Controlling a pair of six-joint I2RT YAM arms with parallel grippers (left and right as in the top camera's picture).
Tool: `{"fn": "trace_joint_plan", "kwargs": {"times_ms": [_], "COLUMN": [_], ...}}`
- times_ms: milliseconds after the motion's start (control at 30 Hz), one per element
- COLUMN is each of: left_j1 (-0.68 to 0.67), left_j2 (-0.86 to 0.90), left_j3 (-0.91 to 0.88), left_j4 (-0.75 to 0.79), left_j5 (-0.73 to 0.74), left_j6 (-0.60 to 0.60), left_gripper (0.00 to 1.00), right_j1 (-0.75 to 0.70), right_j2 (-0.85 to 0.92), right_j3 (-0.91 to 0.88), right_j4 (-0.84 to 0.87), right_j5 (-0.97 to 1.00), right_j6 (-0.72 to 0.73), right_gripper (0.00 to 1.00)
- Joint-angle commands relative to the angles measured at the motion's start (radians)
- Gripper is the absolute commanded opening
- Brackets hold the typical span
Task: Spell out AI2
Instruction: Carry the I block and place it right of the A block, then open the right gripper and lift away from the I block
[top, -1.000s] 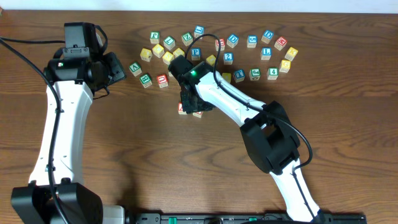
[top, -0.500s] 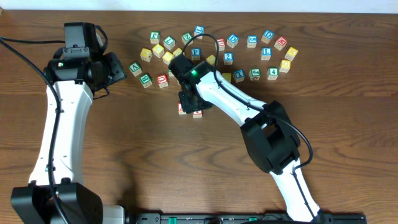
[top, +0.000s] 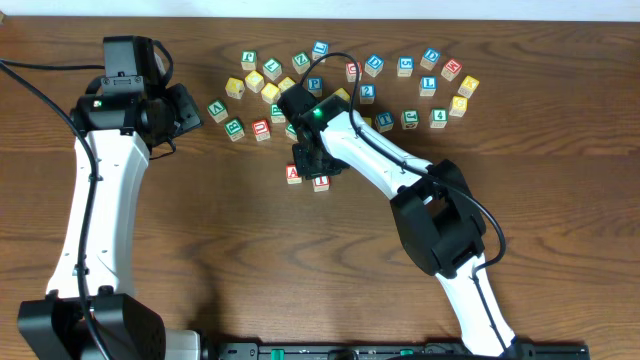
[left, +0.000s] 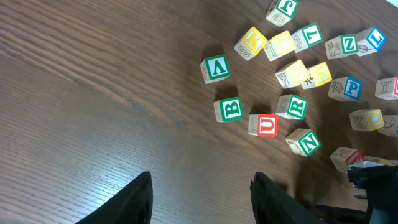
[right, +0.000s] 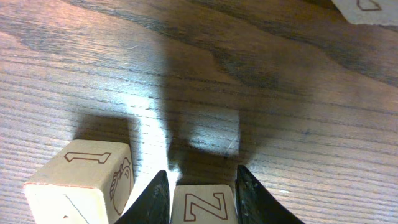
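Note:
My right gripper (top: 312, 158) (right: 203, 186) is closing on a pale wooden block (right: 202, 208) with a red Z-like mark on the table. Beside it on the left in the right wrist view stands a block with a red I (right: 81, 177). In the overhead view a red A block (top: 293, 173) and the red I block (top: 320, 183) sit side by side just in front of this gripper. My left gripper (top: 185, 110) (left: 202, 199) is open and empty, to the left of the block pile.
Several loose letter and number blocks lie scattered at the back of the table (top: 400, 90). The left wrist view shows a green V (left: 216, 68), a green B (left: 229, 109) and a red U (left: 266, 126). The table is dark wood (top: 200, 250).
My right gripper has shifted slightly back and right, uncovering the A and I blocks below it. The left arm has not moved.

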Motion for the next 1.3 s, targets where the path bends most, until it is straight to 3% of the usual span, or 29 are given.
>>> {"fn": "trace_joint_plan", "kwargs": {"times_ms": [0, 500, 667, 967, 1267], "left_j1": [0.002, 0.002, 0.002, 0.002, 0.002], "left_j2": [-0.007, -0.007, -0.007, -0.007, -0.007], "left_j3": [0.021, 0.021, 0.021, 0.021, 0.021], "left_j4": [-0.001, -0.001, -0.001, -0.001, 0.003], "left_j5": [-0.006, -0.006, -0.006, -0.006, -0.006], "left_j6": [0.017, 0.017, 0.017, 0.017, 0.017], "left_gripper": [0.5, 0.5, 0.5, 0.5, 0.5], "right_j1": [-0.007, -0.029, -0.031, -0.033, -0.084], "right_j2": [0.008, 0.008, 0.008, 0.008, 0.008], "right_j3": [0.016, 0.016, 0.016, 0.032, 0.236], "right_j4": [0.014, 0.074, 0.073, 0.071, -0.011], "right_j5": [-0.015, -0.011, -0.011, -0.011, 0.008], "right_j6": [0.011, 0.011, 0.011, 0.004, -0.085], "right_gripper": [0.22, 0.22, 0.34, 0.37, 0.48]}}
